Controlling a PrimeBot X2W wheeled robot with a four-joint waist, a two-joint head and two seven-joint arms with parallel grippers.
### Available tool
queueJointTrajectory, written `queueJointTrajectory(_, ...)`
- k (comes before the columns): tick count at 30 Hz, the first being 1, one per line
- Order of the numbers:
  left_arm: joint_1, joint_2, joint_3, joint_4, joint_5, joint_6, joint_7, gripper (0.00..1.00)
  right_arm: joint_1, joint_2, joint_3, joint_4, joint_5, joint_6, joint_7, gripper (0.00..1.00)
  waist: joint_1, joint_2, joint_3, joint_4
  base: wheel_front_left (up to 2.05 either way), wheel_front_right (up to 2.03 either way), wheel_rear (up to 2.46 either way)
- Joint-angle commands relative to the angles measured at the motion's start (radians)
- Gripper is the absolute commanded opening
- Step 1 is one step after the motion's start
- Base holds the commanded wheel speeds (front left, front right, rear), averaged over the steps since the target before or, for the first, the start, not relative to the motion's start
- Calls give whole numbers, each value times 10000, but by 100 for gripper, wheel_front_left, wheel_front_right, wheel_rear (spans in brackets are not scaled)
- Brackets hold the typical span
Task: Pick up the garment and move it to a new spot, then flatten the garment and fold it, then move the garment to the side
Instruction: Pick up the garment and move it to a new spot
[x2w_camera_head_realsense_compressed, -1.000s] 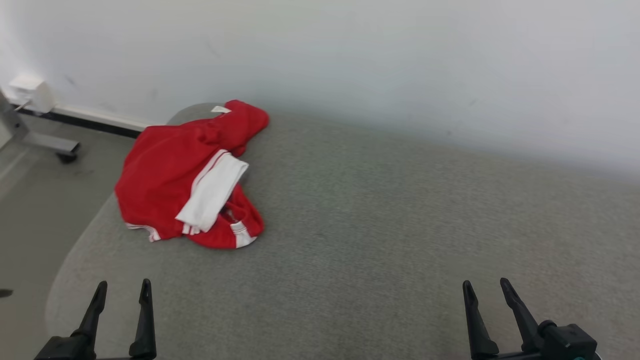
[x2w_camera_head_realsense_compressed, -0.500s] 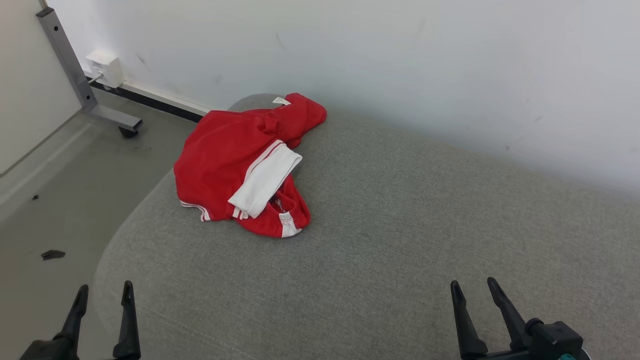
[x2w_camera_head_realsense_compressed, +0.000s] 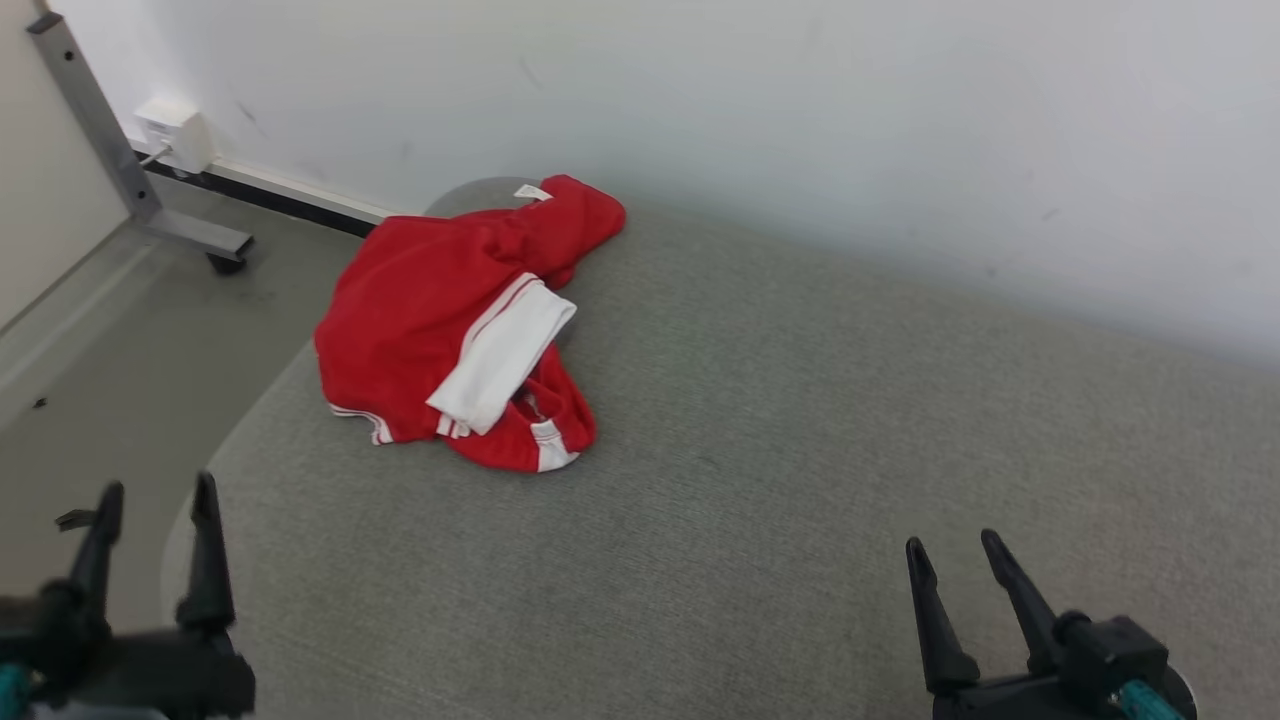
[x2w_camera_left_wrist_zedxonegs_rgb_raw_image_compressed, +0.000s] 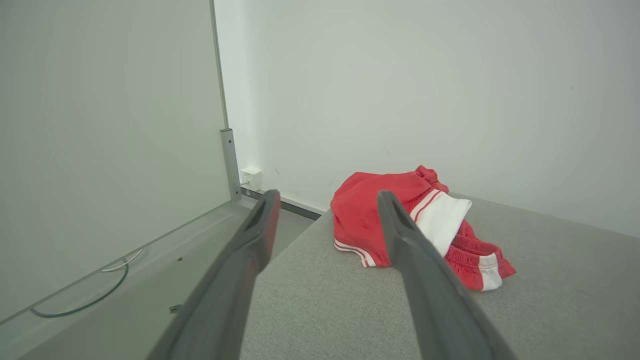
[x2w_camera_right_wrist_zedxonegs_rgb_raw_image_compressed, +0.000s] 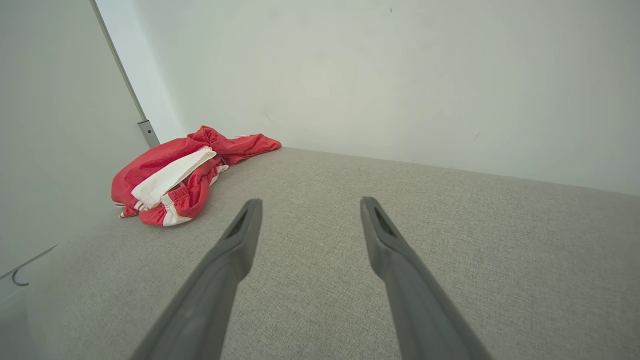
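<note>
A crumpled red garment (x2w_camera_head_realsense_compressed: 420, 310) with white stripes and a white band lies on the far left corner of the grey cushioned surface (x2w_camera_head_realsense_compressed: 800, 430), near the wall. In the left wrist view the red garment (x2w_camera_left_wrist_zedxonegs_rgb_raw_image_compressed: 380, 210) sits ahead, partly behind one finger; in the right wrist view the red garment (x2w_camera_right_wrist_zedxonegs_rgb_raw_image_compressed: 165, 175) lies far to the left. My left gripper (x2w_camera_head_realsense_compressed: 155, 490) hangs open at the lower left, over the surface's left edge, well short of the garment. My right gripper (x2w_camera_head_realsense_compressed: 952, 545) stands open at the lower right, empty, far from the garment.
A white wall (x2w_camera_head_realsense_compressed: 800, 120) runs close behind the surface. Left of the surface is grey floor (x2w_camera_head_realsense_compressed: 110, 340) with a wheeled metal stand leg (x2w_camera_head_realsense_compressed: 150, 215) and a white wall box (x2w_camera_head_realsense_compressed: 175, 130). The surface's rounded left edge drops off near my left gripper.
The head camera has turned, shifting the whole picture. My left gripper has risen and come further into view. The garment lies as before.
</note>
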Motion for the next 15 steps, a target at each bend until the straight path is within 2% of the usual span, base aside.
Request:
queueJointTrajectory(1,-528,104,113,113,-203,-75,4,100,-185,-23,-72,-116,-194,-21,125,100,0,-1,418,-483,0,0,0)
queueJointTrajectory(6,-2219,555,405,602,-774,-302,38,100,-591,-28,-351,-555,-680,-21,504,100,0,-1,1344,-1350,0,0,0)
queueJointTrajectory(15,-5661,1701,533,1439,-1741,-637,305,100,-1352,-23,-1225,-1713,-1417,-21,788,100,0,-1,3829,-2934,0,0,0)
